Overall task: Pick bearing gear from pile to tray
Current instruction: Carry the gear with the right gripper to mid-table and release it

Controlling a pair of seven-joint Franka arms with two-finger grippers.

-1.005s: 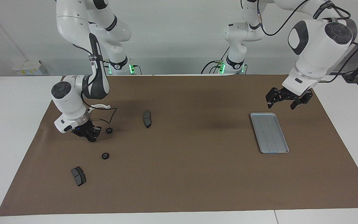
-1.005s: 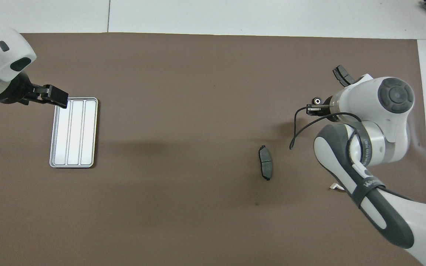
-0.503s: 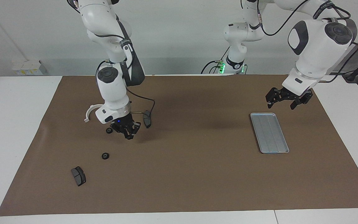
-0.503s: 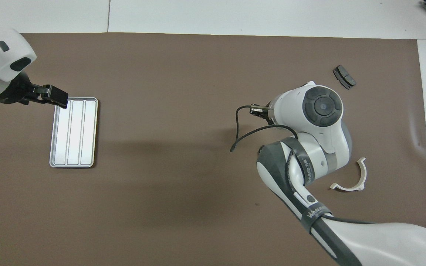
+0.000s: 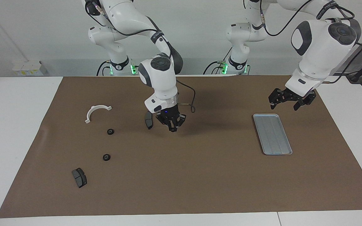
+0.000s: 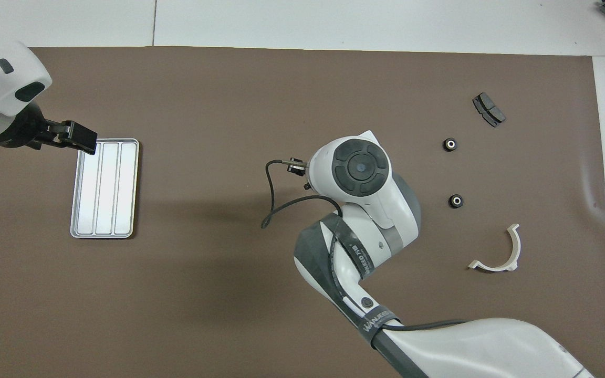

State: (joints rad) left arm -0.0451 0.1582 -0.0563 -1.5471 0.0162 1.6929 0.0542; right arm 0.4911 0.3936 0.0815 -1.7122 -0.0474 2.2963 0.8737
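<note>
The pile lies toward the right arm's end of the table: two small black rings, two dark grey pads and a white curved bracket. The rings and bracket also show in the overhead view. My right gripper hangs over the mat beside the nearer pad, between pile and tray. Anything in it is too small to see. The silver tray is empty. My left gripper is open, waiting over the tray's far end.
A brown mat covers most of the white table. The right arm's wrist and a looping black cable cover the mat's middle in the overhead view and hide one pad. The other pad lies farthest from the robots.
My right gripper has risen from the mat beside the rings and swung toward the tray, uncovering the bracket and both rings. The left arm has not moved.
</note>
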